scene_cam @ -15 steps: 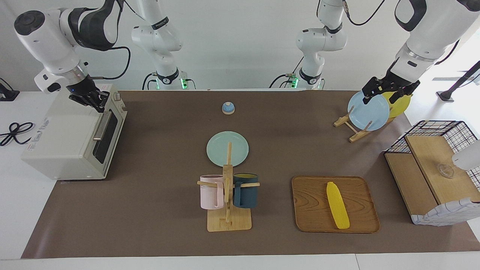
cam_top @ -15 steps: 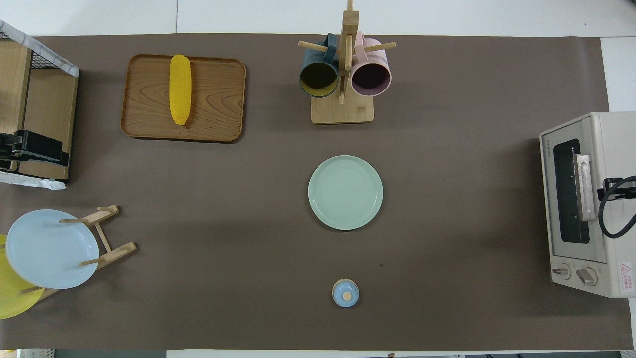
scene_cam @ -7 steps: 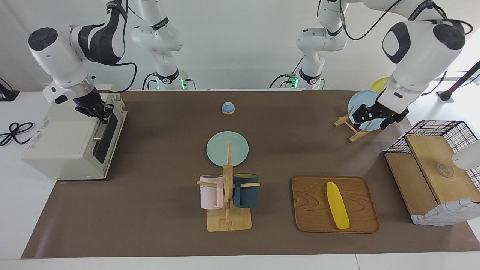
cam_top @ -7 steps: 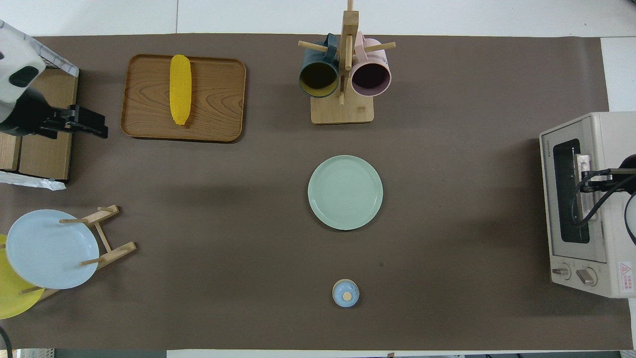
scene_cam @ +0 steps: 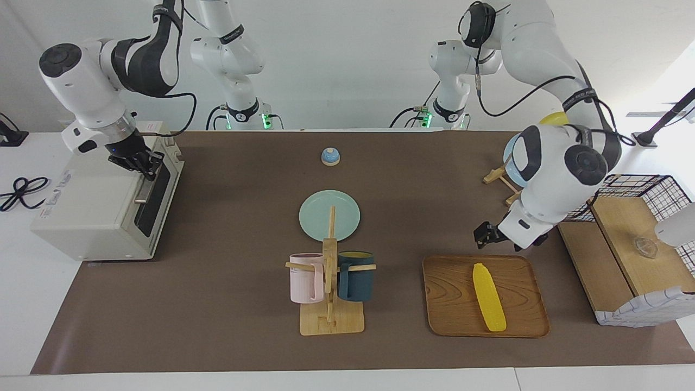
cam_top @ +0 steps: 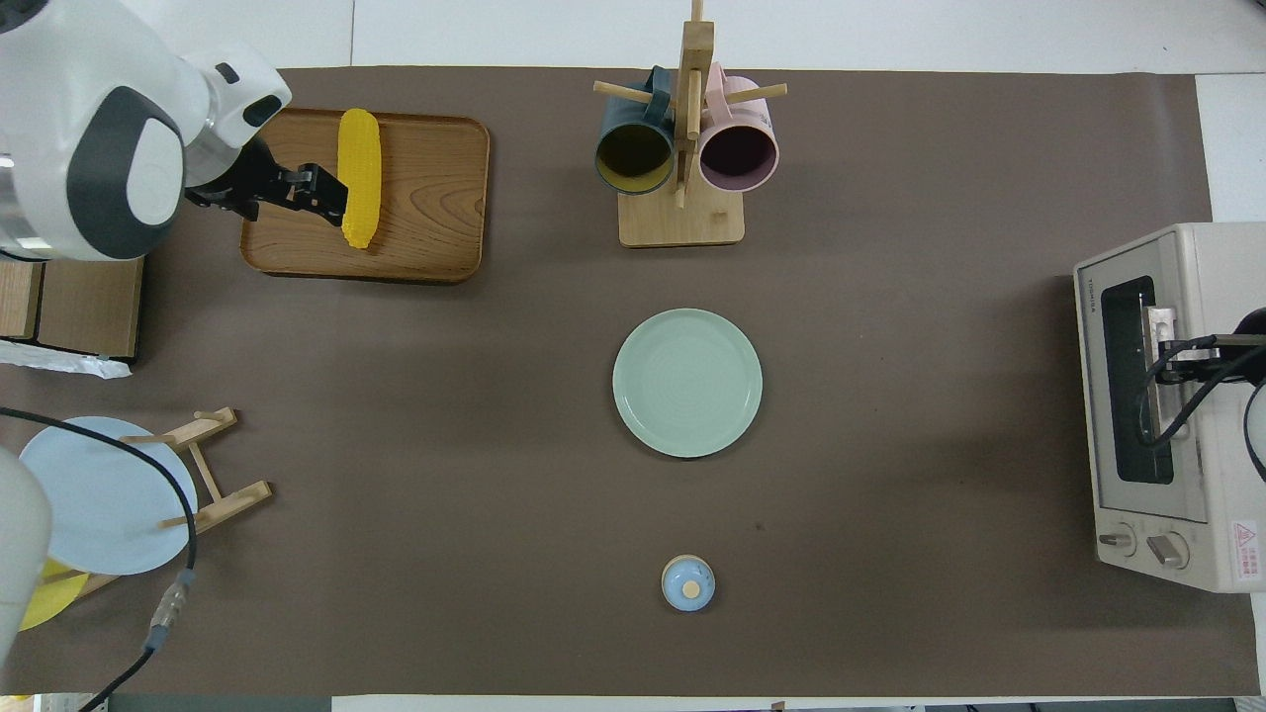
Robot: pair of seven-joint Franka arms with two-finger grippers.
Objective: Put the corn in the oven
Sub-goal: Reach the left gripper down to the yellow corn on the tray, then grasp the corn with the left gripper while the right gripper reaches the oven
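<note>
The yellow corn [scene_cam: 488, 297] [cam_top: 359, 178] lies crosswise on a wooden tray [scene_cam: 450, 304] [cam_top: 435, 198] toward the left arm's end of the table. My left gripper [scene_cam: 485, 234] [cam_top: 309, 189] hangs open over the tray, beside the corn and not touching it. At the right arm's end stands the cream oven [scene_cam: 92, 212] [cam_top: 1226, 287] with its dark glass door closed. My right gripper [scene_cam: 146, 166] [cam_top: 1173, 360] is shut at the upper end of the door's metal handle [scene_cam: 144, 189]. Whether it clasps the bar is unclear.
A mug rack [scene_cam: 331, 320] with a pink and a dark blue mug stands beside the tray. A pale green plate [scene_cam: 320, 214] and a small blue bell [scene_cam: 330, 156] lie mid-table. A plate rack [cam_top: 213, 475] and a wire basket with wooden shelves [scene_cam: 630, 239] flank the left arm.
The left arm swung out to the tray, so its open gripper now hangs beside the corn. The right gripper dropped onto the oven handle and has held there.
</note>
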